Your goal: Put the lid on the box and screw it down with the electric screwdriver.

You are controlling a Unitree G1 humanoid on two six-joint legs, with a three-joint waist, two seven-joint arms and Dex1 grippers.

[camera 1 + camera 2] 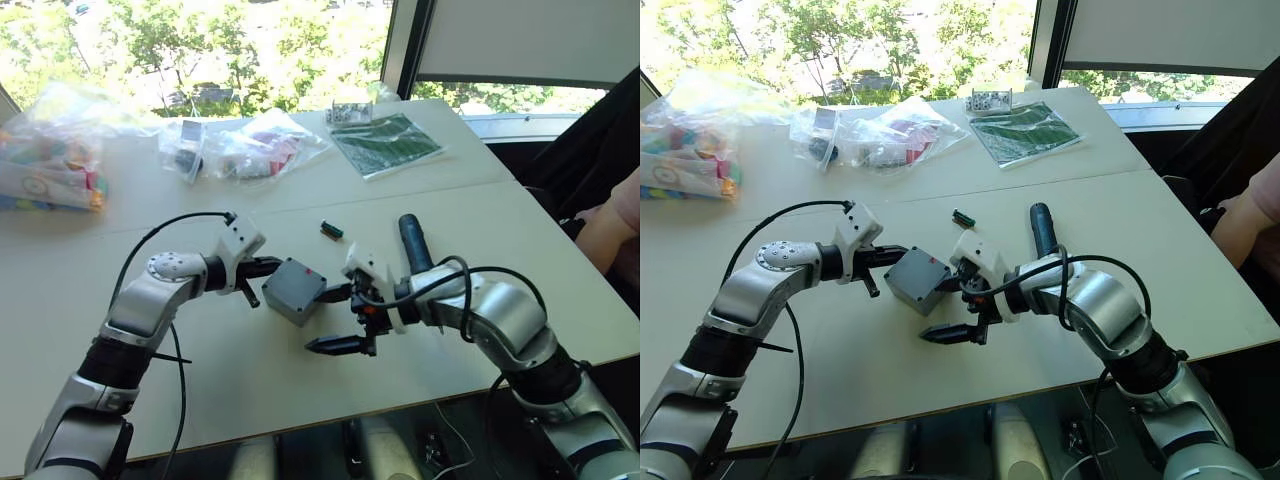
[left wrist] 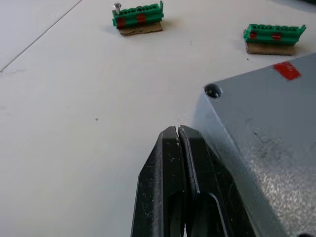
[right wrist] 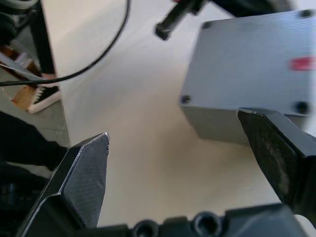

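Clear plastic bags of colourful parts (image 1: 50,160) and a second cluster of bags (image 1: 240,148) lie along the upper left of the white table (image 1: 450,210), with a green sheet in a plastic sleeve (image 1: 385,143) at upper centre. A small green terminal block (image 1: 331,230) sits mid-frame, and a person's arm (image 1: 610,225) enters at the right edge.

Strong daylight enters through the window (image 1: 200,50) behind the table (image 1: 300,400), overexposing the foliage outside, casting soft shadows toward the camera, while the right wrist view is blurred at close range.
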